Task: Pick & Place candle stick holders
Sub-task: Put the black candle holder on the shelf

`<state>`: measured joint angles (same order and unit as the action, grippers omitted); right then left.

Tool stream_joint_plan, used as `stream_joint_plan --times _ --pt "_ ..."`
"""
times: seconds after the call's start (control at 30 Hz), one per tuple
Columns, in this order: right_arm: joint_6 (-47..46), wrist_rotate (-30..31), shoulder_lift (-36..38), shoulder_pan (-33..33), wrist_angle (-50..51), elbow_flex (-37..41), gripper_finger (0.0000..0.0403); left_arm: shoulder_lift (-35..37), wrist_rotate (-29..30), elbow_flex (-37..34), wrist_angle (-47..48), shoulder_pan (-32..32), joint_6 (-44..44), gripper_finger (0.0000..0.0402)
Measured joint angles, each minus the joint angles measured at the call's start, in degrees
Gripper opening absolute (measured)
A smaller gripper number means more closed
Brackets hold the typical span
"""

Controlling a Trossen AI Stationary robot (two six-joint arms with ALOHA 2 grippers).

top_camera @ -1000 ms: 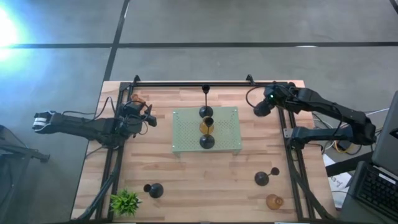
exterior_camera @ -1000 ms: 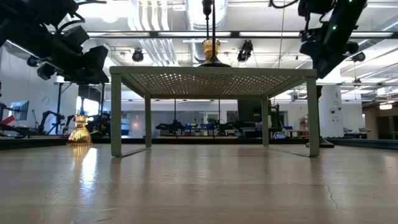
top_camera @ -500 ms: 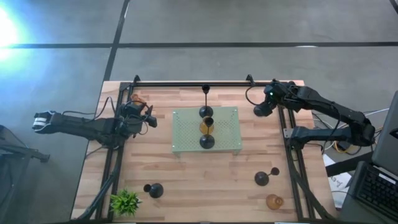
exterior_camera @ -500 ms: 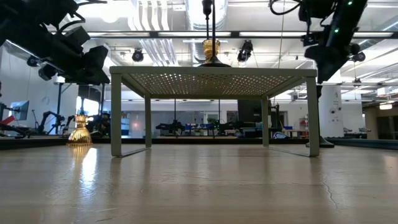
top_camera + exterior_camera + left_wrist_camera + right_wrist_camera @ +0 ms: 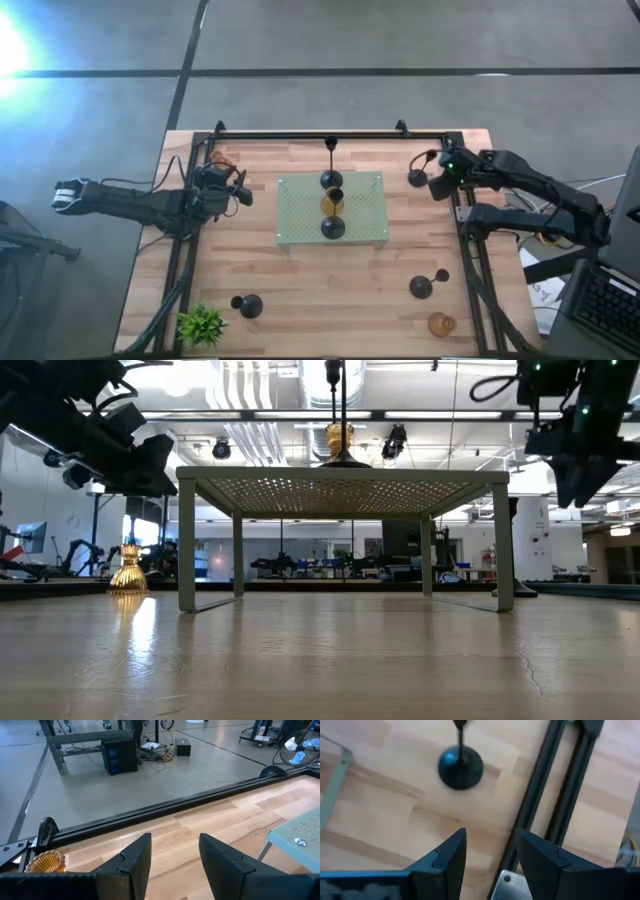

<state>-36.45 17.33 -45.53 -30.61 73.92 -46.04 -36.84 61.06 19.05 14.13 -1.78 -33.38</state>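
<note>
Standing beyond right gripper [image 5: 487,855]: black holder [image 5: 460,766]

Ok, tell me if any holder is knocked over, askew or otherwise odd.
Nothing stands out. Every candle stick holder in view seems to stand on its base: three in a row on the pale green stand, and a black one by the right gripper, whose fingers are open and empty. No spill or damage shows.
</note>
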Motion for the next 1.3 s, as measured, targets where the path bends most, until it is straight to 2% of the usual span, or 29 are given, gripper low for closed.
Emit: stream_joint_plan --times 0.2,0.4,0.8,1.1,1.3 --pt "-0.3 -4.1 -1.0 0.0 -9.8 3.4 0.0144 0.0 0.0 0.0 0.0 0.0 0.6 0.017" --pt "3.4 1.0 -3.9 0.0 -19.2 4.9 0.0134 0.0 0.0 0.0 0.0 0.0 1.5 0.017" --pt "2.6 3.6 -5.2 -0.1 -19.1 6.4 0.0139 0.0 0.0 0.0 0.0 0.0 2.0 0.017" --pt "1.6 3.5 -5.2 -0.1 -20.3 10.5 0.0183 0.0 0.0 0.0 0.0 0.0 1.9 0.017" --pt "2.3 1.4 -5.2 0.0 -20.4 9.9 0.0213 0.0 0.0 0.0 0.0 0.0 1.9 0.017"
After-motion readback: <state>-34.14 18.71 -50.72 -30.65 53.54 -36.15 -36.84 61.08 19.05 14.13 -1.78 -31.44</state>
